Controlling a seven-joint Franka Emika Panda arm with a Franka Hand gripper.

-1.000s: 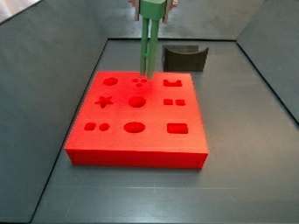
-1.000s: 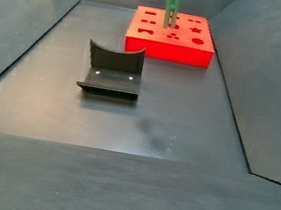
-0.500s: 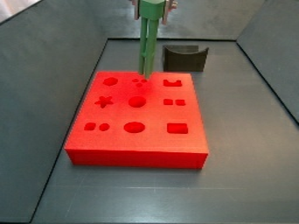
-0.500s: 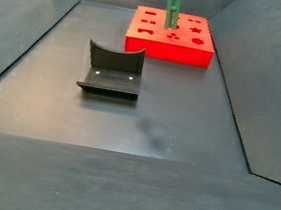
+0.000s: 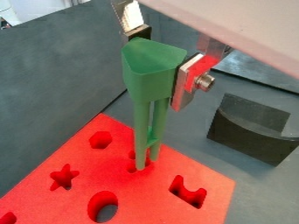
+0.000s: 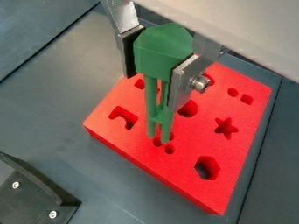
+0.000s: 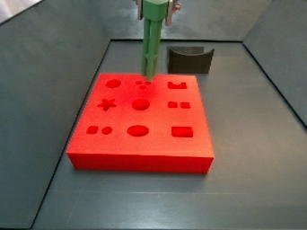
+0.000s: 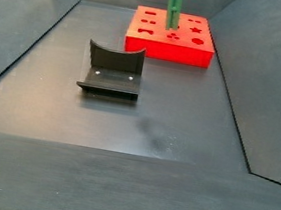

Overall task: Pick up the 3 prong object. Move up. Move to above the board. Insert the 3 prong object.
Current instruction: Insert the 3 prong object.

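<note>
While the gripper clamped its silver fingers on the wide cap of the 3 prong object, the green post stood upright over the red board, its prongs down at the three small holes near the board's far edge in a wrist view. Beyond the board's far right corner sat a dark grey U-shaped holder, apart from it.

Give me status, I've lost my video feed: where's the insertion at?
Gripper shut on 3 prong object, upright over board. Prong tips at three-dot cutout, seating unconfirmed. Nothing blocking; dark holder sits clear behind.
</note>
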